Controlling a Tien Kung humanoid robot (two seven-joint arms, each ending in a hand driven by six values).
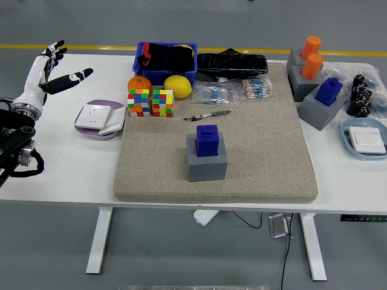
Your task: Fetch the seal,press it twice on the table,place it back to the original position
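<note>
- The white table (60,175) carries a grey felt mat (266,151) over its middle; nothing on it looks disturbed, so I judge the fetch step has not begun.
- The left arm comes in over the table's left edge, and the left hand (49,69) hovers above the far-left corner, fingers straight and spread, thumb out, holding nothing, well apart from the mat.
- The right arm is out of view.
- The seal (207,141), a blue block with a small knob on top, sits upright in its grey holder (207,163) near the mat's middle, toward the near edge.
- Next move, as I judge it: the hand must travel right and toward the near edge to get above the seal, then close on the blue body and lift straight up so the holder stays put.
- A second blue seal (328,91) in another grey holder stands by the mat's right edge, with two orange seals (311,57) behind it; the centre one seems the likelier target, but the task does not say which.
- Hard to make out: the dark contents of the blue bin (141,60) at the far edge, the small dark items at the far-right edge, and how deep the seal sits in its holder.
</note>
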